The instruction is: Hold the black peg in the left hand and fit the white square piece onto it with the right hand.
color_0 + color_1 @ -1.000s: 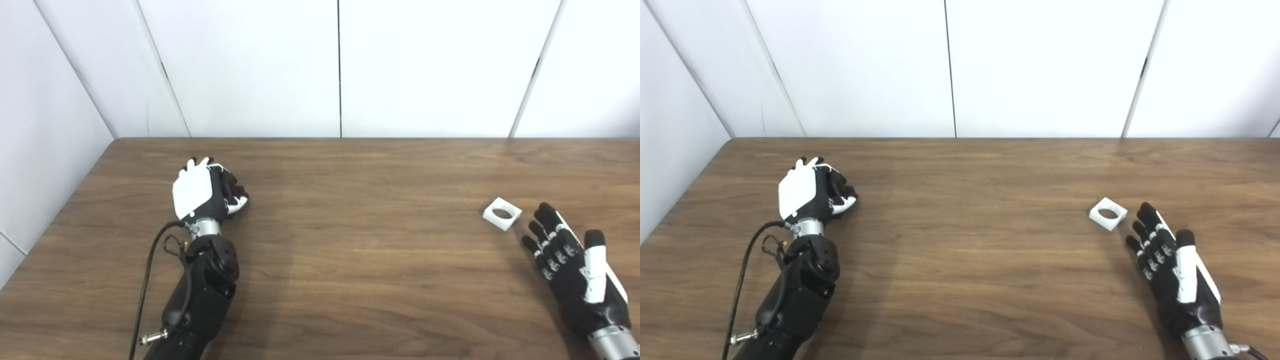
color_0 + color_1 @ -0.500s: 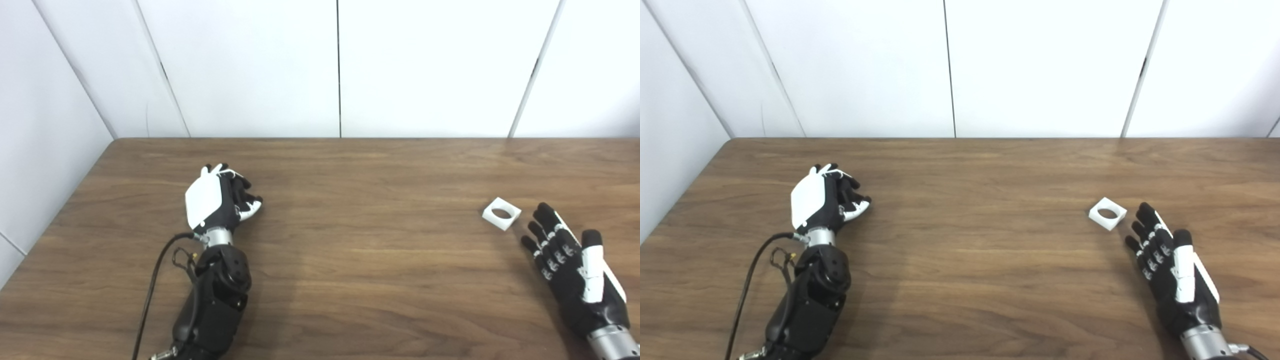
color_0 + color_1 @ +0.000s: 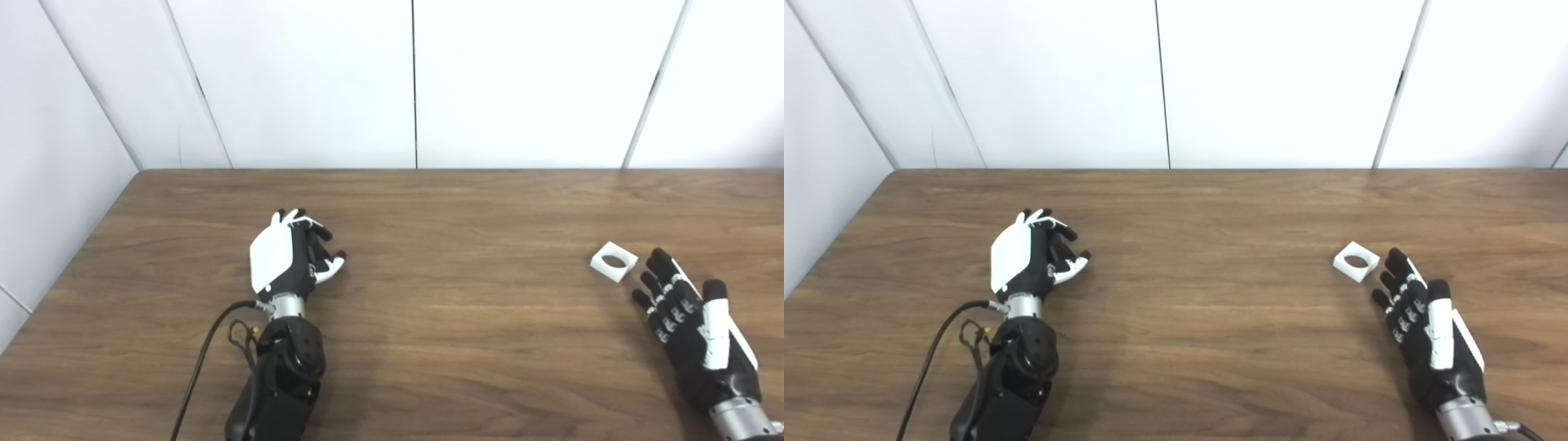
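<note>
Hands are closer in than before: the left hand [image 3: 288, 260] is curled, peg unseen, and the open, empty right hand [image 3: 692, 321] nears the white square piece [image 3: 614, 261] on the surface [image 3: 459, 306].

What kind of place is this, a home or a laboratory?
Probably a laboratory or test station, not a home. The bare wooden table is enclosed by plain white panels, and it carries only one white square piece between the robot's two hands.
</note>
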Tool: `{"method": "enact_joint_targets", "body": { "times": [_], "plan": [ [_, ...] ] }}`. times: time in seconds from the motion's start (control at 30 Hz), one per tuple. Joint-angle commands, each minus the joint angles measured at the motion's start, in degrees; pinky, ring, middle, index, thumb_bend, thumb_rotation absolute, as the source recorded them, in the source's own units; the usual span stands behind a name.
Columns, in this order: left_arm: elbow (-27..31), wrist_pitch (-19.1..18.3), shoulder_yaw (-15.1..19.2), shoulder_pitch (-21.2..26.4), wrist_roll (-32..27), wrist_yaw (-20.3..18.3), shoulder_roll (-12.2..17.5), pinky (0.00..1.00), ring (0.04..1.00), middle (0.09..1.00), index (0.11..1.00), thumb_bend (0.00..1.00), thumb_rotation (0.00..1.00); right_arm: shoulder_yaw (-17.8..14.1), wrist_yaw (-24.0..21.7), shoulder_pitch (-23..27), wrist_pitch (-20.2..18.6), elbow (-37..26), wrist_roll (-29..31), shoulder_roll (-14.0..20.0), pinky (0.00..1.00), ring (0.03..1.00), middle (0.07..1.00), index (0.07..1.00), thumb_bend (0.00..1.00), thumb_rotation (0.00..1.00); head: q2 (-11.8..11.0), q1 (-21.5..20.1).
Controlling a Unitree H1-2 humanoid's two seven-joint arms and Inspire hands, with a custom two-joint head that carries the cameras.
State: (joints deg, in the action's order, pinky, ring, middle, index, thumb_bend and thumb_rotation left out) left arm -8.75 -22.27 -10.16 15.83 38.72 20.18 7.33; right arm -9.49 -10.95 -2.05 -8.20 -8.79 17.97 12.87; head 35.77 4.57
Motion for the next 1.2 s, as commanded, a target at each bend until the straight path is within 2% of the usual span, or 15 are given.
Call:
{"method": "enact_joint_targets", "body": {
  "times": [0.0, 0.3, 0.53, 0.67, 0.8, 0.9, 0.97, 1.17],
  "plan": [
    [2.1, 0.7, -0.9, -0.9, 0.8, -0.6, -0.2, 0.92, 0.976, 0.881, 0.488, 0.52, 0.06, 0.1, 0.1, 0.4, 0.3, -2.0, 0.1, -0.1, 0.98, 1.000, 0.996, 0.966, 0.74, 1.00, 0.1, -0.2],
    [6.2, 0.1, -2.8, -4.3, 2.2, -2.2, -2.5, 0.85, 0.967, 0.889, 0.488, 0.52, 0.07, -0.1, 0.4, -0.2, -0.7, -3.0, 0.8, -0.5, 1.00, 1.000, 1.000, 0.967, 0.74, 1.00, 0.5, -1.4],
    [7.1, 1.2, -4.0, -5.6, 2.5, -2.2, -4.5, 0.83, 0.955, 0.877, 0.487, 0.52, 0.07, -0.4, 1.2, -0.5, -1.4, -3.7, 0.9, -0.9, 1.00, 1.000, 0.991, 0.955, 0.73, 1.00, 0.8, -2.2],
    [8.1, 2.9, -5.1, -6.8, 1.6, -2.6, -5.6, 0.86, 0.953, 0.873, 0.487, 0.52, 0.06, -0.6, 1.9, -0.8, -1.5, -4.1, 0.7, -1.1, 0.99, 1.000, 0.987, 0.945, 0.74, 1.00, 0.9, -2.6],
    [8.2, 4.0, -6.4, -7.6, 2.8, -1.6, -6.9, 0.80, 0.925, 0.860, 0.486, 0.52, 0.07, -0.6, 1.8, -1.0, -1.0, -3.8, 0.5, -1.0, 0.98, 1.000, 0.991, 0.949, 0.75, 1.00, 0.8, -2.7],
    [9.0, 4.7, -7.0, -8.5, 2.4, -1.8, -8.1, 0.85, 0.938, 0.869, 0.487, 0.52, 0.06, -0.6, 2.1, -1.0, -1.1, -3.9, 0.3, -1.1, 0.98, 1.000, 0.992, 0.950, 0.76, 1.00, 0.8, -2.7],
    [9.9, 4.1, -7.6, -9.2, 3.0, -2.6, -8.7, 0.88, 0.949, 0.877, 0.488, 0.52, 0.07, -0.5, 2.2, -0.9, -1.3, -4.1, 0.3, -1.3, 0.99, 1.000, 0.994, 0.950, 0.76, 1.00, 0.8, -2.9],
    [12.4, 2.3, -10.5, -11.3, 5.8, -5.1, -9.8, 0.85, 0.953, 0.883, 0.490, 0.51, 0.07, -0.4, 2.6, -0.5, -1.7, -4.4, 0.4, -1.8, 1.00, 1.000, 0.990, 0.948, 0.75, 1.00, 0.9, -3.3]
  ]
}}
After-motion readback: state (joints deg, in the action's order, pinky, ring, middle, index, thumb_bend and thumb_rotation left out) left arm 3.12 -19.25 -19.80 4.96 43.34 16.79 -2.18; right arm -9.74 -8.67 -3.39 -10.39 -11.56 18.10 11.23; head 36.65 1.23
